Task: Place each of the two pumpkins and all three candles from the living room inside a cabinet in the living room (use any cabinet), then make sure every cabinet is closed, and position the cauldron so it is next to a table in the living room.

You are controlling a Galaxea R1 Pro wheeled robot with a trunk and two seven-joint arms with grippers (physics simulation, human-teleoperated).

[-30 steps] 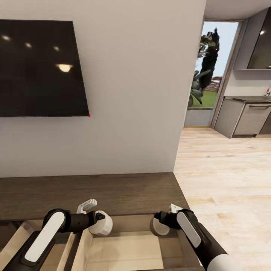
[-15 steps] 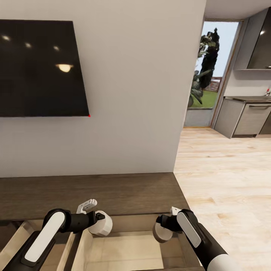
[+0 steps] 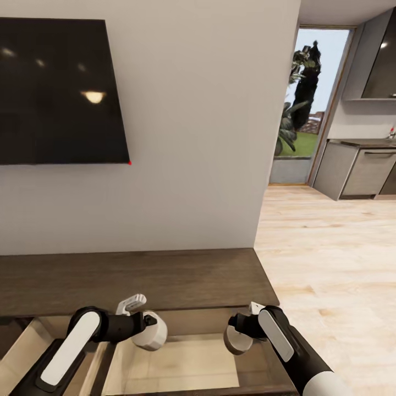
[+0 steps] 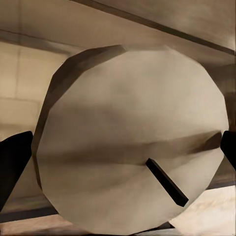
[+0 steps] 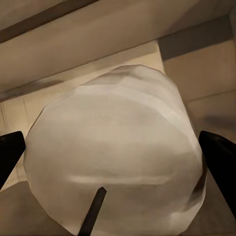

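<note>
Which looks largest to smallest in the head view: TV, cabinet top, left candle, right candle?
1. TV
2. Cabinet top, close to the TV
3. Left candle and right candle look alike; unranked.

Two candles held over open cabinet drawer, below wall TV.
Cabinet (image 3: 165, 275) against the wall; TV (image 3: 60, 91) above at left. Left candle (image 3: 153, 331) and right candle (image 3: 235, 340) apart over the drawer (image 3: 181, 368); kitchen units (image 3: 357, 173) far right.

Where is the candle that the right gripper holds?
In the head view, the candle sits in the right gripper, low at right, over the cabinet's open drawer.
</note>
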